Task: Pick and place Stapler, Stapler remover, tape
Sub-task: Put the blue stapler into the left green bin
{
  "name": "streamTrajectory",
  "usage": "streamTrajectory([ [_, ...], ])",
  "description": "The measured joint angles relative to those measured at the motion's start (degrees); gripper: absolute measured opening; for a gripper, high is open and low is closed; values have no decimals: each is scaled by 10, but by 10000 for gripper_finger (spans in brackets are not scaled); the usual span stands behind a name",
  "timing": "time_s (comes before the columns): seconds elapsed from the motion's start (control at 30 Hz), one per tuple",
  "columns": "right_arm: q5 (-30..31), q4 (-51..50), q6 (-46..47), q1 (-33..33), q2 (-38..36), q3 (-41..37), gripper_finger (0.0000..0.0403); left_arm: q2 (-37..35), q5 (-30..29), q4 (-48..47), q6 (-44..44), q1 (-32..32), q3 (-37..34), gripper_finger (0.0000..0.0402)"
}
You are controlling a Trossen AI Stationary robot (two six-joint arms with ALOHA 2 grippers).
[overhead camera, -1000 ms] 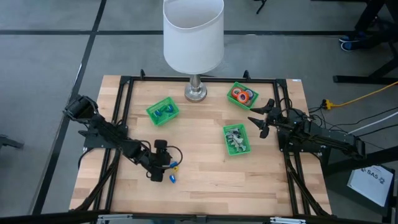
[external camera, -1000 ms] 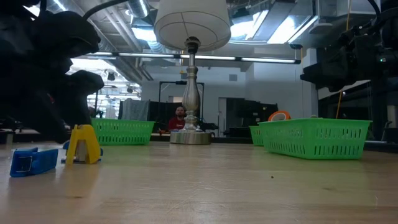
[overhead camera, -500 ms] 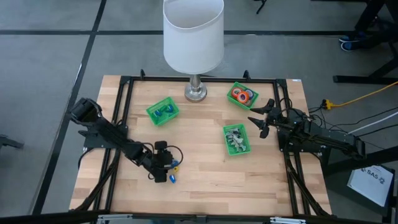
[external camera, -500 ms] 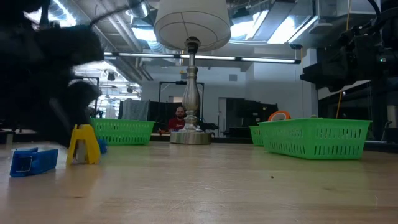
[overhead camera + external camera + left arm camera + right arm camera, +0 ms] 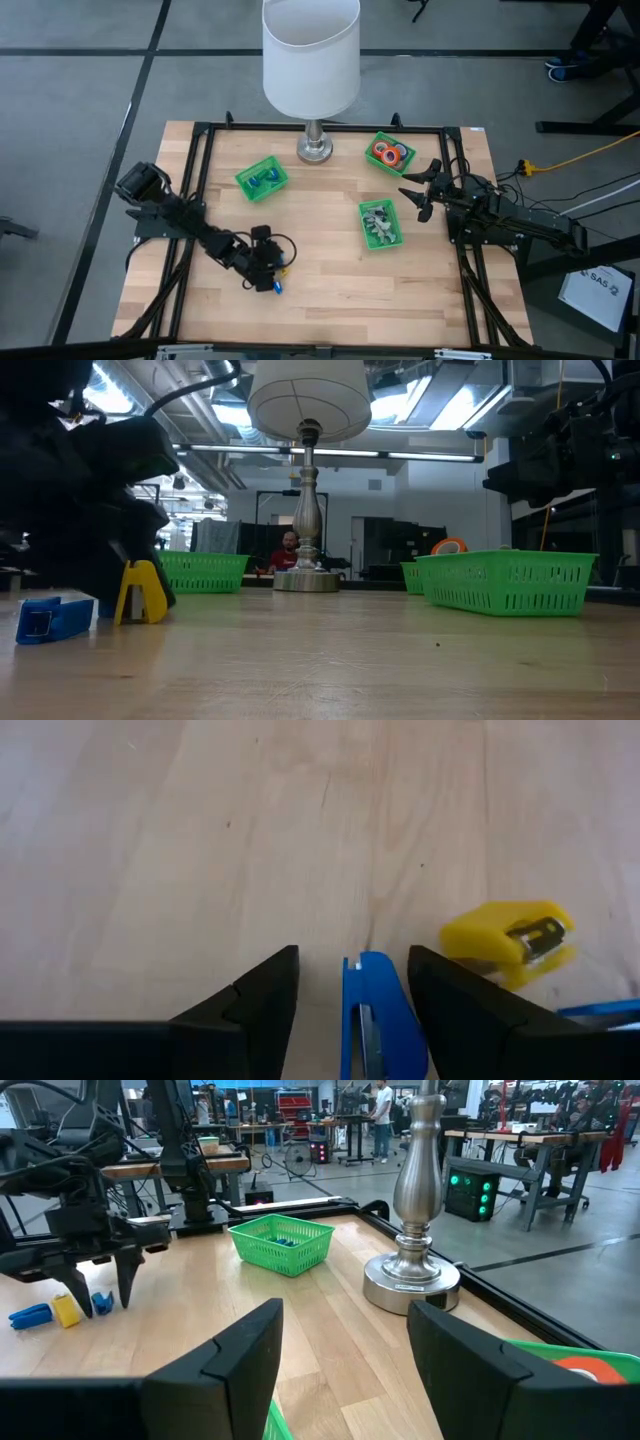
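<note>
Left tool (image 5: 345, 995): low over the tabletop (image 5: 320, 305), fingers apart astride a blue stapler (image 5: 375, 1020), not clamped.
Yellow stapler (image 5: 505, 938): just beside it.
Tape (image 5: 388, 154): in the back-right green bin (image 5: 372, 141).
Right tool (image 5: 418, 190): spread, empty, near that bin.

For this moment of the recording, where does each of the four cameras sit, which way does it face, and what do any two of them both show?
High view: overhead, straight down on the table; both arms show, left end effector over the loose staplers, right end effector waiting between bins.
Low view: table height, looking level towards the lamp; the left arm looms dark beside the yellow stapler.
Left wrist view: looks down past its own fingers, open around a blue stapler.
Right wrist view: looks across the table past its open fingers.
Shared: yellow stapler, in all four.
</note>
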Motion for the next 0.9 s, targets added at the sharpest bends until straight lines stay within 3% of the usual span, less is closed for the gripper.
streamTrajectory([
  [0.2,0,0,0,0,0,0,220,-2,41,-23,-7,18,1,127],
  [0.4,0,0,0,0,0,0,220,-2,40,-44,-5,21,2,54],
  [0.67,0,0,0,0,0,0,220,-28,33,-63,75,75,-1,52],
  [0.9,0,0,0,0,0,0,220,-147,-42,-170,127,174,-2,56],
])
